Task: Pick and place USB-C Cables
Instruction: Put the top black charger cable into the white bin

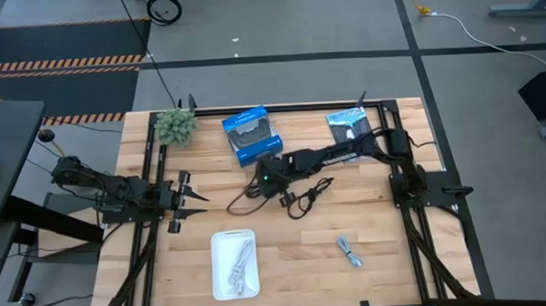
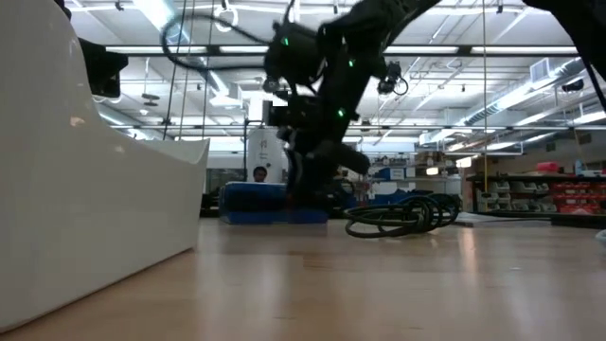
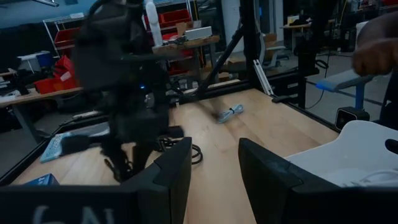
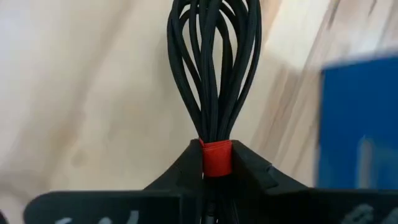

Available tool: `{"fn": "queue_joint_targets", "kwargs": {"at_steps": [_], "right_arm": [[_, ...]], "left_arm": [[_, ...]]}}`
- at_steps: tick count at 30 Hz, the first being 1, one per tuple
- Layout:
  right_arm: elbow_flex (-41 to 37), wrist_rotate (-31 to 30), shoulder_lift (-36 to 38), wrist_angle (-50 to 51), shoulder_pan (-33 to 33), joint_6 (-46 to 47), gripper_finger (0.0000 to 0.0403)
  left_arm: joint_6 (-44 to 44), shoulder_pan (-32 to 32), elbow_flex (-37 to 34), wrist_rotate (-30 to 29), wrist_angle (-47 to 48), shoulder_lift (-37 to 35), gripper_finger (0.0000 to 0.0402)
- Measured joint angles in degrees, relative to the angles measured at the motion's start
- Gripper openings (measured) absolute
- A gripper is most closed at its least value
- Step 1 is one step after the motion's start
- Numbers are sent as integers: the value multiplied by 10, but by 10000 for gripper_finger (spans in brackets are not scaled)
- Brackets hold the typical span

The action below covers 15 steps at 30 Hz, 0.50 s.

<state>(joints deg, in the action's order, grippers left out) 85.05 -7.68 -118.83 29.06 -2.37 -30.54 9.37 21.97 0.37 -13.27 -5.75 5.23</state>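
My right gripper [image 4: 216,163] has reached across the table to just in front of the blue box [image 1: 251,134] and is shut on the black cable bundle with the red tie [image 1: 241,202]. The plain black cable [image 1: 307,196] lies coiled on the wood right of it, also seen in the low view [image 2: 398,216]. The white cable [image 1: 239,265] lies in the white tray [image 1: 218,283]. The grey cable [image 1: 349,251] lies on the table's near right part. My left gripper [image 1: 190,199] waits open at the table's left edge, touching nothing. My right gripper pinches the black bundle at its red tie [image 4: 216,158] between the two fingers. The bundle's loops [image 4: 214,62] fan out straight ahead past the fingertips, along the fingers' line, toward the table's left and near side. Whether the loops' far end touches the table I cannot tell.
A flat black-and-white packet [image 1: 350,124] lies by the far right edge and a small green plant [image 1: 175,127] at the far left corner. The black frame rails [image 1: 149,177] run along both sides. Bare wood shows between tray and grey cable. A person [image 2: 258,173] shows far behind.
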Motion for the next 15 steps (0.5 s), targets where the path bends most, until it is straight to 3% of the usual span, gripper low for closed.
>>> {"fn": "queue_joint_targets", "kwargs": {"at_steps": [5,15], "right_arm": [[51,-52,0,-3,59,-11,69],[125,-66,0,-77,160,-59,69]], "left_arm": [[0,0,0,0,0,0,142],[0,0,0,0,0,0,142]]}}
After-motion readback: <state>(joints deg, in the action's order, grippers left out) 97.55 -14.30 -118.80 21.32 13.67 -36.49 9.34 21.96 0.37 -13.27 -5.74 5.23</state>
